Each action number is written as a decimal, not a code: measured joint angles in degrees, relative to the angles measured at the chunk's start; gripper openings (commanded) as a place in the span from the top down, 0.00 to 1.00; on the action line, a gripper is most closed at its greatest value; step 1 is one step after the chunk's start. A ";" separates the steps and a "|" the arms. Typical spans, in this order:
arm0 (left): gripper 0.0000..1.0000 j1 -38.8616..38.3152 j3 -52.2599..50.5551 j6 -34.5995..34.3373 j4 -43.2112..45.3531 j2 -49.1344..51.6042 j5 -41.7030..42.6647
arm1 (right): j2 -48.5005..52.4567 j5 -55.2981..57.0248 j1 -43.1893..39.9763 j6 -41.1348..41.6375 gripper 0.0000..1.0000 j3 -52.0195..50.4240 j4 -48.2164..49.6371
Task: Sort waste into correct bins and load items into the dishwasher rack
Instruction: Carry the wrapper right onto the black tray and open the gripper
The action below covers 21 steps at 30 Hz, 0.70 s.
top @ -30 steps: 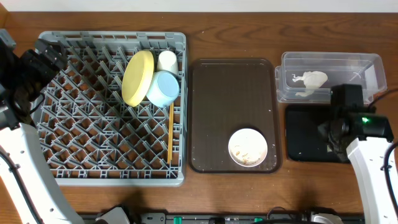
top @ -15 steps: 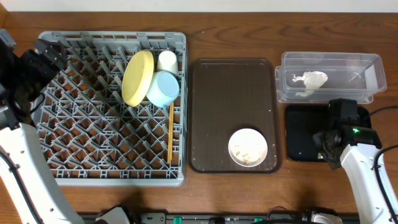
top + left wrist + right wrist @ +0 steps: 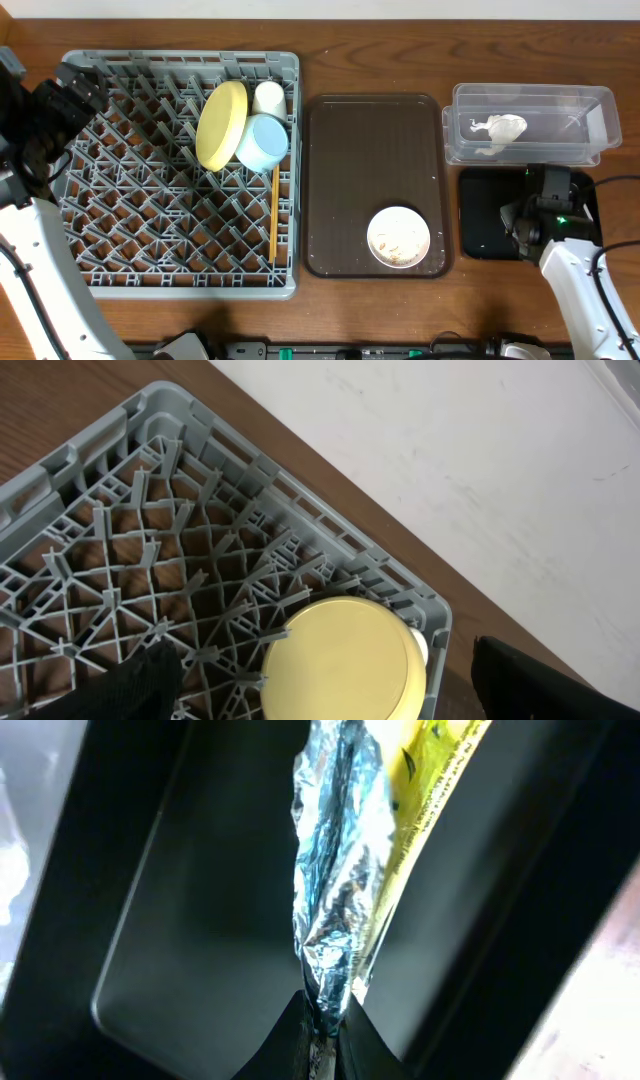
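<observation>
Right wrist: crinkled silver-foil and yellow snack wrapper (image 3: 340,850) pinched at its lower end by right gripper (image 3: 322,1020), over shallow black rectangular tray (image 3: 190,930).
Overhead: wrapper hidden under right arm (image 3: 575,275).
Left wrist: left gripper (image 3: 335,678) spread wide above grey lattice dishwasher rack (image 3: 120,560); fingers cut off by the frame.

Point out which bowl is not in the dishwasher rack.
The white bowl, sitting on the brown serving tray with crumbs inside; the light blue bowl stands in the grey rack beside the yellow plate.
</observation>
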 measured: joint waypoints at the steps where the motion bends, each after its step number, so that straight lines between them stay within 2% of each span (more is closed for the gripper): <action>1: 0.07 0.00 0.00 0.00 0.00 0.00 0.00 | 0.00 -0.07 0.00 0.46 0.75 -0.24 0.55; 4: 0.07 0.00 0.00 0.00 0.00 0.00 0.00 | 0.00 -0.22 0.00 0.57 0.18 -0.48 1.70; 6: 0.06 0.00 0.00 0.00 0.00 0.00 0.00 | 0.00 -0.20 0.00 -0.17 0.02 -0.48 2.01; 15: 0.07 0.00 0.00 0.00 0.00 0.00 0.00 | -0.57 -0.17 0.00 -11.50 0.01 -0.48 0.31; 21: 0.07 0.00 0.00 0.00 0.00 0.00 0.00 | -6.69 -0.17 0.00 -16.72 0.01 -0.48 -0.83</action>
